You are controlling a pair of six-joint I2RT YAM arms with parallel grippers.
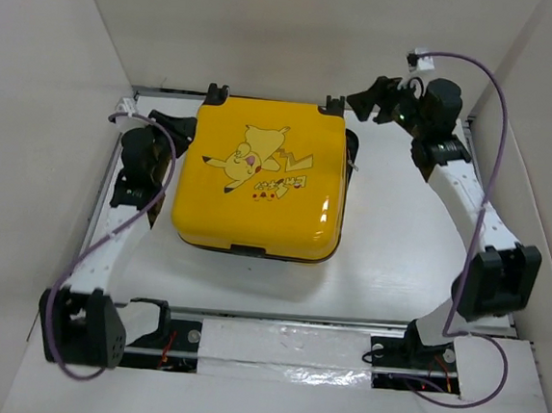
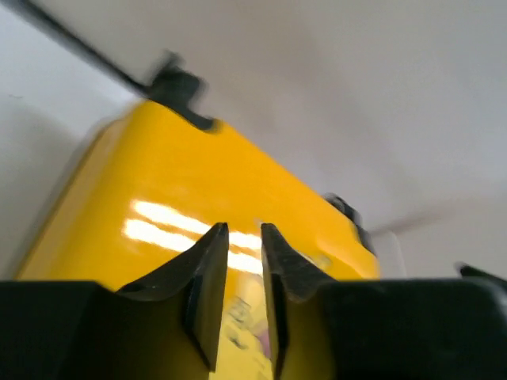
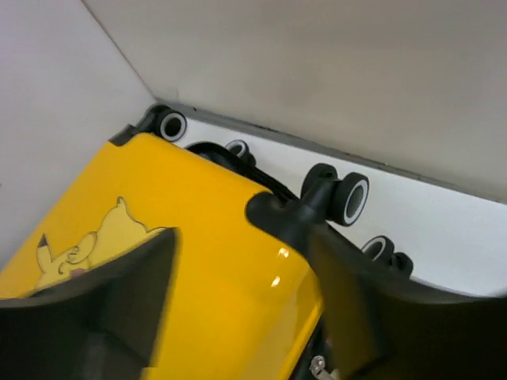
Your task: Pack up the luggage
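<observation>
A bright-yellow hard-shell suitcase (image 1: pixel 259 181) with a cartoon Pikachu print lies shut and flat, print upward, in the middle of a white worktop (image 1: pixel 398 246). The left claw (image 2: pixel 244 229) sits just beside the suitcase's left edge, at about ten o'clock from its centre. Its jaws are narrow, with a slim gap and nothing gripped, and the yellow shell lies beyond them. The right claw (image 3: pixel 242 241) hovers near the far right corner, at about two o'clock. Its jaws are spread wide and empty, with a black wheel (image 3: pixel 348 198) in view between them.
</observation>
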